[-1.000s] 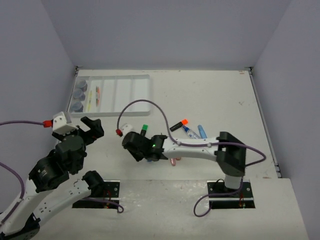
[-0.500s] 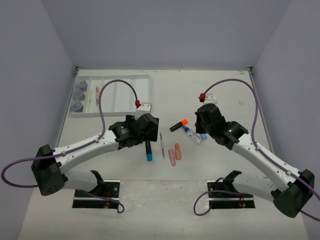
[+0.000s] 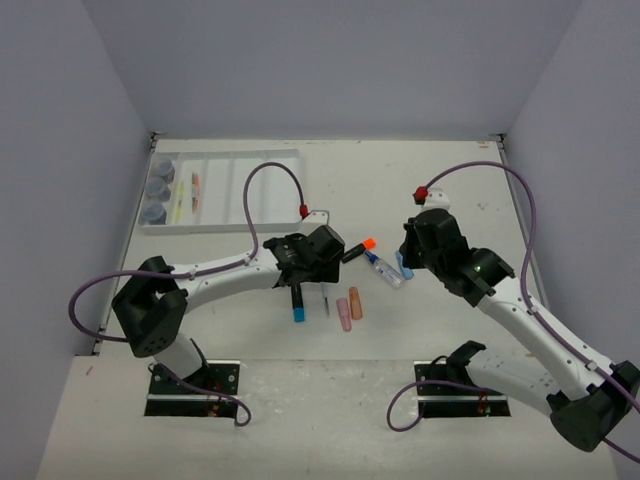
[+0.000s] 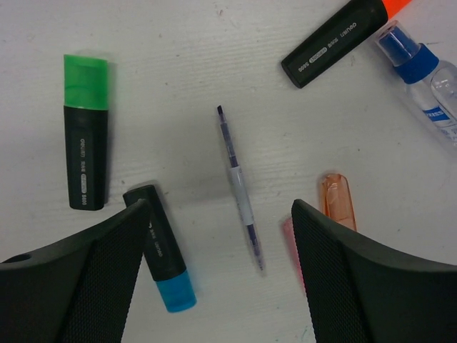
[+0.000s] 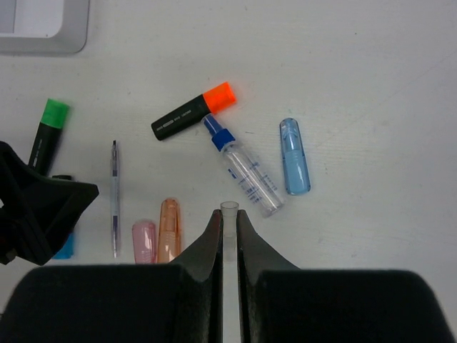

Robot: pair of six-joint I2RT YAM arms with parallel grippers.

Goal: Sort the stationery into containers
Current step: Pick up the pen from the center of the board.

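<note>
Loose stationery lies mid-table: a thin pen (image 4: 239, 189), a blue-capped highlighter (image 4: 161, 257), a green-capped highlighter (image 4: 86, 136), an orange-capped highlighter (image 3: 355, 250), a glue bottle (image 3: 383, 268), a pink eraser (image 3: 343, 313), an orange eraser (image 3: 355, 302) and a blue eraser (image 3: 405, 265). My left gripper (image 4: 221, 236) hangs open above the thin pen, touching nothing; in the top view the left gripper (image 3: 312, 272) hides the green highlighter. My right gripper (image 5: 228, 214) is shut on a thin clear pen (image 5: 228, 209), above the table near the glue bottle (image 5: 243, 164). The white tray (image 3: 285, 190) stands far left.
Three grey-blue pots (image 3: 155, 188) fill the tray's leftmost compartment, and thin pens (image 3: 185, 200) lie in the compartment beside them. Purple cables loop over both arms. Grey walls close the table on three sides.
The left arm swung out over the loose items and shifted right, its jaws narrowing a little. The right arm pulled back to the right side with the clear pen.
</note>
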